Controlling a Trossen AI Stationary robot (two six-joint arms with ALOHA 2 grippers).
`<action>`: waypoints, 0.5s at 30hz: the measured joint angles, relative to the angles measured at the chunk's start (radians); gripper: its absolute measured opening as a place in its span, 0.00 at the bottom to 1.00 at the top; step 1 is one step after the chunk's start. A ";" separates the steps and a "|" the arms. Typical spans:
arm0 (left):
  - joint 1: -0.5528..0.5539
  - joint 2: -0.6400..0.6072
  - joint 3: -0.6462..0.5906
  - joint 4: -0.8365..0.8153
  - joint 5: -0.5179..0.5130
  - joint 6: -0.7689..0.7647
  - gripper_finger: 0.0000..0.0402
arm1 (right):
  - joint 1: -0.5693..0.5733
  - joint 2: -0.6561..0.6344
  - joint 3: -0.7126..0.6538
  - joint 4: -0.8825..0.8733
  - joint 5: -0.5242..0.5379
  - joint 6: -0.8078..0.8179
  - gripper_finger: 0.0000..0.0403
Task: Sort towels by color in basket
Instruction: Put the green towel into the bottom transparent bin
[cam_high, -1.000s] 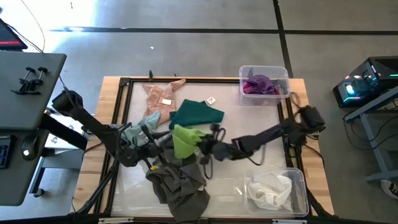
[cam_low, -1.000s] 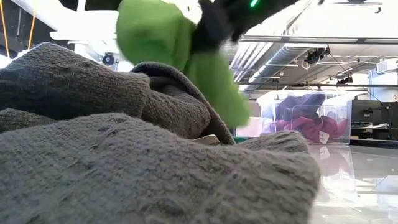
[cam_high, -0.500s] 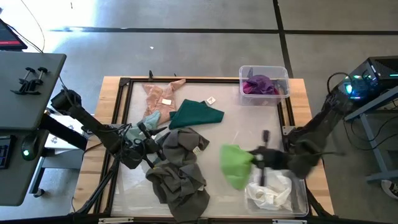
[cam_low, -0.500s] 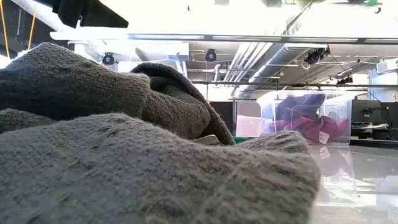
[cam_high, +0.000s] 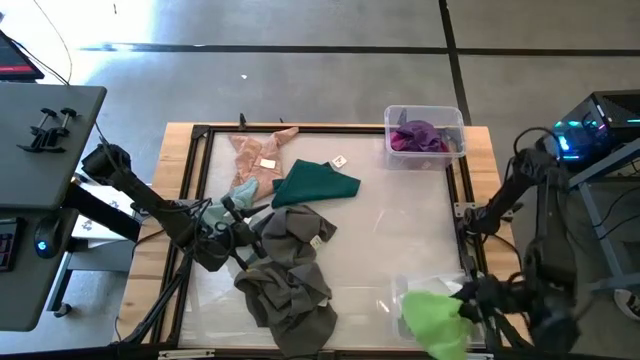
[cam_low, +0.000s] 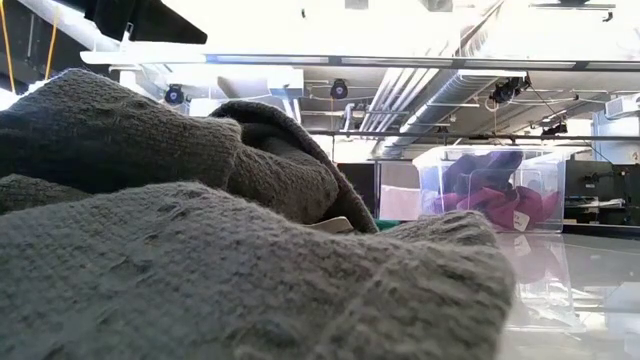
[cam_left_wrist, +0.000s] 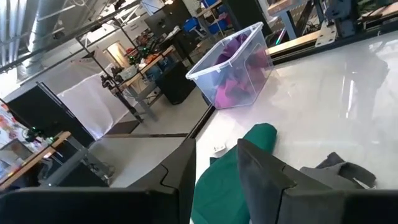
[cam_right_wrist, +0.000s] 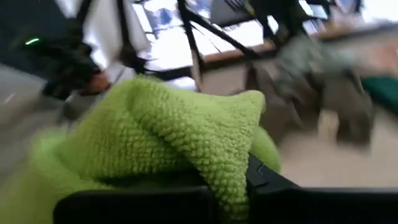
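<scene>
We have the right gripper, fingers clamped on the lime towel, above the near-right bin. Centre before release. Left gripper: fingers part open, empty.

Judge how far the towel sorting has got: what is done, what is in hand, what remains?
Done: magenta towels sit in the far bin. In hand: the right gripper holds the lime green towel over the near bin. Left: the peach, dark green, mint and grey towels.

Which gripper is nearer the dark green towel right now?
Left. The left gripper sits just beside the dark green towel; the right gripper, holding a lime green towel, is across the table.
</scene>
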 joint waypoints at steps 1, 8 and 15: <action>0.003 0.000 0.000 0.000 0.009 0.000 0.26 | -0.007 0.018 0.011 -0.063 -0.017 0.110 0.01; 0.042 0.000 0.000 0.019 0.064 0.056 0.26 | -0.125 0.157 0.018 -0.465 -0.479 0.802 0.03; 0.074 0.000 0.000 0.059 0.123 0.088 0.26 | -0.187 0.256 0.018 -0.520 -1.026 1.019 0.05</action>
